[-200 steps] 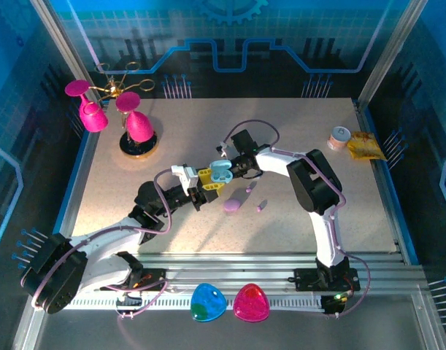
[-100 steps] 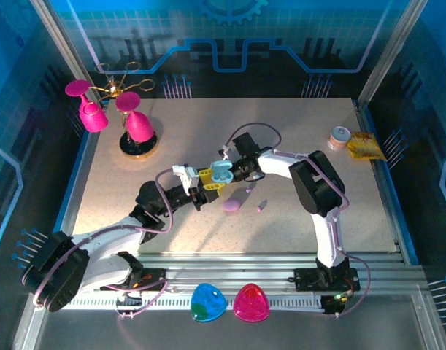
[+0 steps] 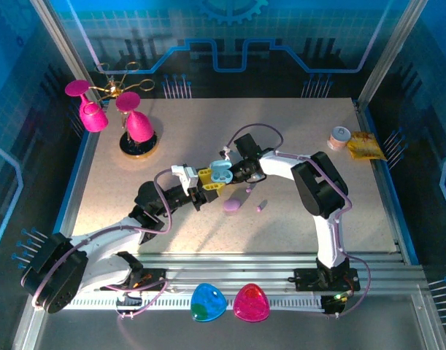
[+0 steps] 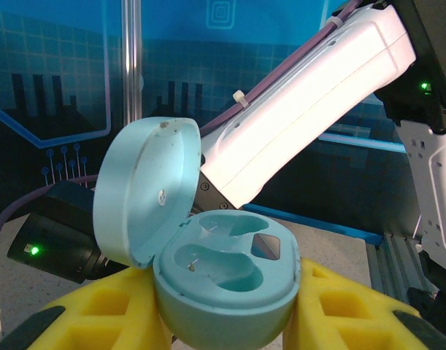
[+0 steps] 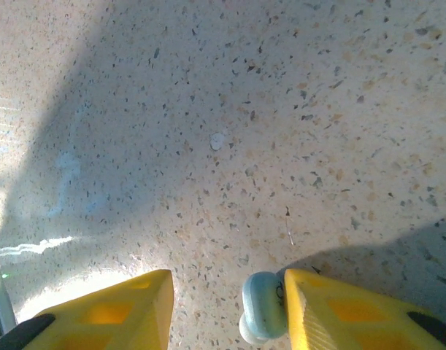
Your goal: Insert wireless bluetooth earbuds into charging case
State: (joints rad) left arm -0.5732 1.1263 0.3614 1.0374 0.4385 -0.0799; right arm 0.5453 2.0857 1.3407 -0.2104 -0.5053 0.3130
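at mid-table, left gripper (image 4: 226, 317) was clamped round the pale blue case (image 4: 230, 273), lid (image 4: 146, 189) swung up, both wells looking empty. right gripper (image 5: 226, 286) sat just beside the case w/ jaws apart. a pale blue earbud (image 5: 261, 306) touched one finger's inner face, other finger clear of it, table (image 5: 281, 109) below. step looked like bud insertion, not yet done. next: line bud over a well, ease down, let go w/o it sticking.
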